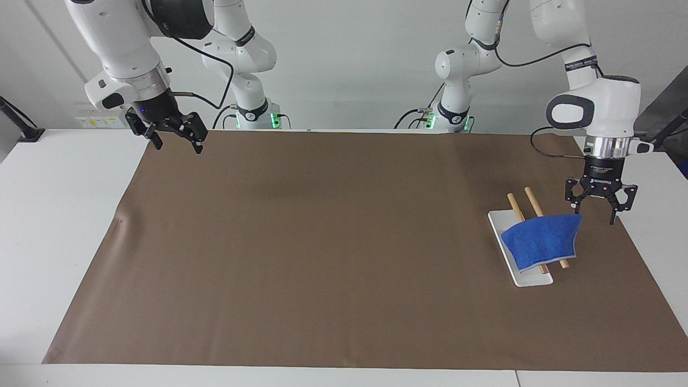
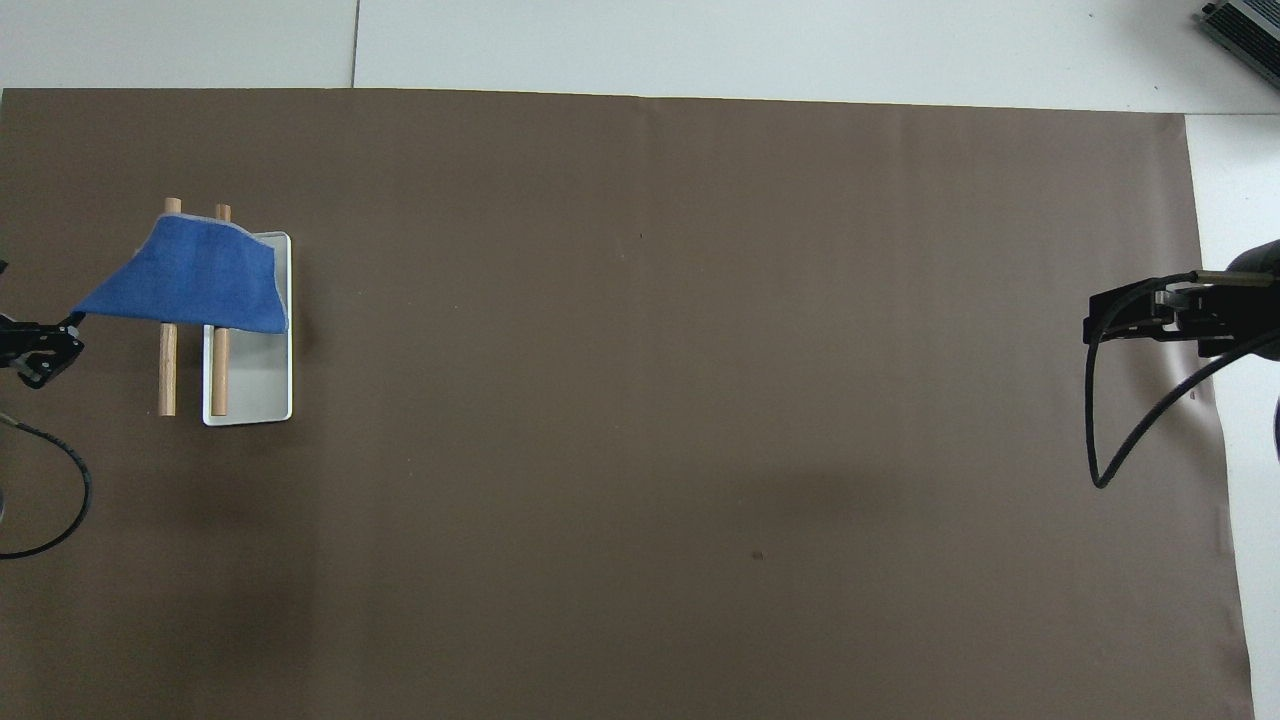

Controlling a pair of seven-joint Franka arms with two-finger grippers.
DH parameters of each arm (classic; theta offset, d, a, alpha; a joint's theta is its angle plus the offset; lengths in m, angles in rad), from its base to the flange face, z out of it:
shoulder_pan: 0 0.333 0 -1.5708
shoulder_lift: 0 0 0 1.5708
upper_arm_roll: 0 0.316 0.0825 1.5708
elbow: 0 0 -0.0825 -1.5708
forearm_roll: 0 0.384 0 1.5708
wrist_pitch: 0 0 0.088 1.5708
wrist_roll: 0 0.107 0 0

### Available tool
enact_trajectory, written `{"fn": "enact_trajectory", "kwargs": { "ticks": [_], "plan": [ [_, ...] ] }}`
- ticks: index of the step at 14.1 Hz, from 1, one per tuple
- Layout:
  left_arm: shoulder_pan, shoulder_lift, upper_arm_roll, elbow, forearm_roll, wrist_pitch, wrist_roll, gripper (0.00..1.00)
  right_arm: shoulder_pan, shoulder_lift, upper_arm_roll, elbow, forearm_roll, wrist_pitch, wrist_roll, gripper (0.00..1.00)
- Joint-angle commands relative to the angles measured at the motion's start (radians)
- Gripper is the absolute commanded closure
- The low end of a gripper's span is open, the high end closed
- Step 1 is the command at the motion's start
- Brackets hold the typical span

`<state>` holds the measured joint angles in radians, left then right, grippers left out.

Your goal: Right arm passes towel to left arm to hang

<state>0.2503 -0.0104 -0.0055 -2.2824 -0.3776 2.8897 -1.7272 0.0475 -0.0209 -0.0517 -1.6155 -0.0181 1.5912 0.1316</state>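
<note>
The blue towel (image 1: 540, 242) lies draped over the two wooden rods (image 1: 529, 200) of a small rack with a white base (image 1: 529, 279), toward the left arm's end of the table. It also shows in the overhead view (image 2: 190, 280). My left gripper (image 1: 594, 210) is open and empty, just beside and slightly above the towel's corner; only part of it shows at the overhead view's edge (image 2: 35, 345). My right gripper (image 1: 179, 148) is open and empty, raised high over the middle of the mat's edge at the right arm's end.
A large brown mat (image 1: 322, 242) covers most of the white table (image 1: 54, 226). The rack's rods (image 2: 168, 370) and base (image 2: 255, 390) stick out from under the towel on the side nearer the robots. Black cables hang from both wrists.
</note>
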Motion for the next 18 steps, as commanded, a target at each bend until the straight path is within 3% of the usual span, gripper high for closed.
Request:
{"fn": "enact_trajectory", "kwargs": {
  "ticks": [1,5,10,18],
  "plan": [
    [0.037,0.020,-0.010,0.038,-0.007,-0.004,0.082,0.00,0.000,-0.024,0.009,-0.021,0.014,0.004,0.028,0.00],
    [0.001,0.018,-0.013,0.078,-0.001,-0.067,0.220,0.00,-0.011,-0.024,0.010,-0.023,0.014,0.006,0.013,0.00],
    [-0.152,0.007,-0.011,0.123,0.002,-0.151,0.446,0.00,0.037,-0.021,-0.039,-0.017,-0.002,0.007,-0.007,0.00],
    [-0.276,-0.123,-0.017,0.124,0.002,-0.374,0.958,0.00,0.040,-0.022,-0.053,-0.024,0.006,0.012,-0.020,0.00]
  ]
}}
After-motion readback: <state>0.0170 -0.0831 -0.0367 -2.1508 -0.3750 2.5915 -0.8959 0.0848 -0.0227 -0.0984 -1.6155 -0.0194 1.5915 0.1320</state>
